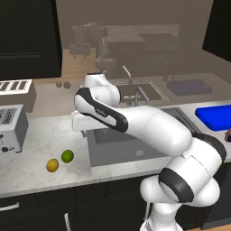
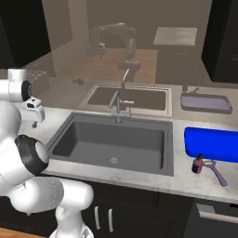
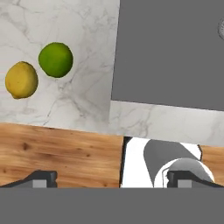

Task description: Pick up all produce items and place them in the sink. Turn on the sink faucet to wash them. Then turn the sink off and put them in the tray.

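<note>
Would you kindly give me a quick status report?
Gripper open, empty, above counter. Lime and lemon left of sink. Nothing in the way.

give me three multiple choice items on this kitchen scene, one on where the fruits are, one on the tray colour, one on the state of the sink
1. Where do the lime and lemon lie?
A. in the sink
B. on the marble counter left of the sink
C. on the tray

2. What colour is the tray?
A. blue
B. red
C. white

3. What is in the sink?
A. both fruits
B. a pan
C. no fruit, no running water

Answers:
1 B, both fruits sit side by side on the counter, outside the basin.
2 A, it is bright blue, right of the sink.
3 C, the basin shows just its drain, and the faucet is dry.
</note>
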